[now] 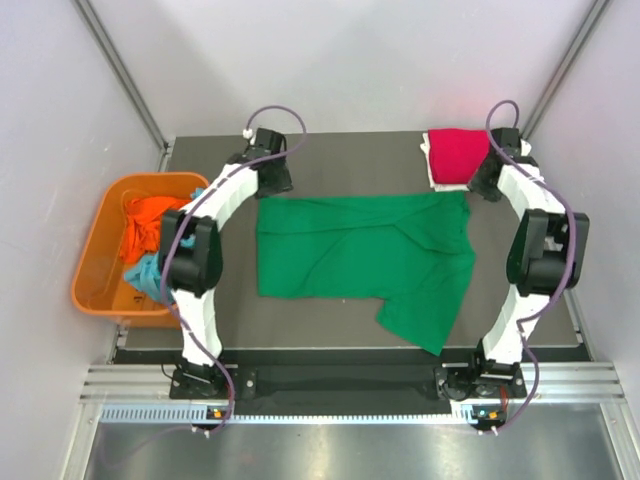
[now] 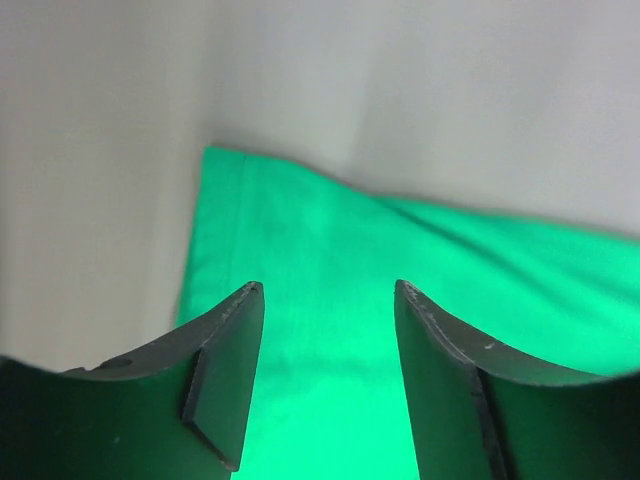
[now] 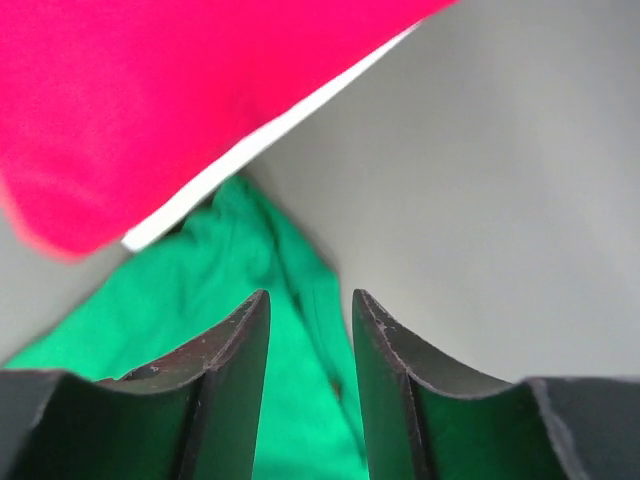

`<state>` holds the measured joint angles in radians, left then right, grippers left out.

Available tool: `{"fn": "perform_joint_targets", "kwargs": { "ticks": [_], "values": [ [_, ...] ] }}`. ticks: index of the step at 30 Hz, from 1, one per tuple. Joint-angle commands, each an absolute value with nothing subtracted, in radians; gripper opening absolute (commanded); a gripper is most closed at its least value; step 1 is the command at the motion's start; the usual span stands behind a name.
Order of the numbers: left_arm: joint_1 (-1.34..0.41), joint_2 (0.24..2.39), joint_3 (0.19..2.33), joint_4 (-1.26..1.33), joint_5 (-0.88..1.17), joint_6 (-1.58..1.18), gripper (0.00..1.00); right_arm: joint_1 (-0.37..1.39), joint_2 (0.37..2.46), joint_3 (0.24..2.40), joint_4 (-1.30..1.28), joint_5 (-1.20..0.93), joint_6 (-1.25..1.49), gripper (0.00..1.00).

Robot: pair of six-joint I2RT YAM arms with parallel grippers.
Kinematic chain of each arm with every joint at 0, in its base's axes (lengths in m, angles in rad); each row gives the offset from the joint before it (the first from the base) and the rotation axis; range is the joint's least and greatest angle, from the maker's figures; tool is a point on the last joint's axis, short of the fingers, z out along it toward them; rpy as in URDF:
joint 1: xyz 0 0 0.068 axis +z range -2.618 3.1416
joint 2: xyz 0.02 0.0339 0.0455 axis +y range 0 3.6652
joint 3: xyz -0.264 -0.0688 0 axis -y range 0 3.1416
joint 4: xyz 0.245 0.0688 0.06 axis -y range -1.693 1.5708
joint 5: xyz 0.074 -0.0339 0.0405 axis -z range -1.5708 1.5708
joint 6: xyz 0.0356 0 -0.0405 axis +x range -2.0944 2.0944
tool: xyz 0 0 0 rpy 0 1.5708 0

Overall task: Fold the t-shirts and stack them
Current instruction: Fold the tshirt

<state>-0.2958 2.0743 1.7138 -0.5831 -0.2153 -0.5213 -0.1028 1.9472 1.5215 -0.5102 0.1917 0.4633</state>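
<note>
A bright green t-shirt (image 1: 350, 250) lies spread flat on the dark table, with one part hanging toward the near right. My left gripper (image 1: 272, 190) hovers over its far left corner, open with nothing between its fingers; in the left wrist view the gripper (image 2: 328, 290) has green cloth (image 2: 430, 270) below it. My right gripper (image 1: 482, 188) is at the shirt's far right corner; in the right wrist view the gripper (image 3: 310, 295) is open above the green cloth (image 3: 200, 300). A folded crimson t-shirt (image 1: 458, 152) (image 3: 150, 100) lies at the back right.
An orange plastic tub (image 1: 95, 250) stands at the table's left edge, holding a crumpled orange t-shirt (image 1: 145, 225) and a light blue one (image 1: 145, 275). A white layer (image 3: 260, 145) shows under the crimson shirt. Metal rails run along the near edge.
</note>
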Motion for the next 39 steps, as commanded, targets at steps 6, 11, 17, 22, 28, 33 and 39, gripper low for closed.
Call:
{"fn": "perform_joint_targets", "kwargs": {
  "ticks": [6,11,17,22,28,33,39],
  "values": [
    [-0.291,1.601,1.425,-0.687,-0.048,-0.400,0.57,0.073,1.574,1.401,-0.611,0.121,0.360,0.39],
    [-0.293,1.416,1.180,-0.739,-0.052,-0.371,0.54,0.297,1.412,1.209,-0.522,0.045,0.406,0.39],
    [-0.293,1.295,1.010,-0.761,-0.042,-0.386,0.54,0.544,1.390,1.072,-0.430,0.117,0.408,0.38],
    [-0.291,1.281,0.888,-0.701,-0.037,-0.455,0.51,0.598,1.385,1.051,-0.413,0.137,0.440,0.38],
    [-0.291,1.293,0.790,-0.552,0.047,-0.508,0.53,0.600,1.352,1.046,-0.420,0.149,0.428,0.37],
    [-0.291,1.327,0.712,-0.408,0.060,-0.531,0.60,0.598,1.335,1.052,-0.440,0.170,0.403,0.37],
    [-0.291,1.348,0.687,-0.382,0.015,-0.520,0.61,0.598,1.298,1.042,-0.460,0.198,0.402,0.37]
  ]
}}
